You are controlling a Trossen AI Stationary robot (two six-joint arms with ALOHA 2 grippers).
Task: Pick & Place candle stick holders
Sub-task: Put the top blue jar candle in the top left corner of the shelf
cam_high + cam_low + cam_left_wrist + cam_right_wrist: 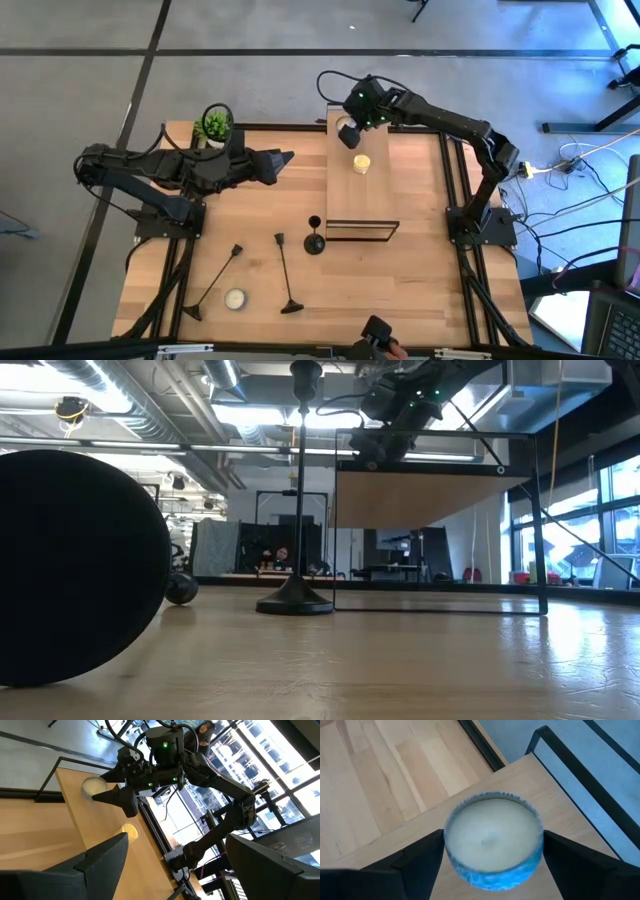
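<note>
Three black candle stick holders are on the table. One stands upright on its round base next to the shelf, and shows in the low view. The other two lie on their sides near the front. My right gripper is over the far end of the raised wooden shelf, shut on a small white candle. My left gripper is open and empty in the air left of the shelf. My right gripper pinches the white candle's blue-rimmed round wall between its two fingers, one on each side. The fingers come from above, pointing down. The candle is upright at the shelf's far corner; I cannot tell whether its bottom rests on the shelf.
A yellow candle sits on the shelf near my right gripper. A second white candle lies on the table between the two fallen holders. A small green potted plant stands at the far left edge. The black frame rail borders the shelf's near end.
</note>
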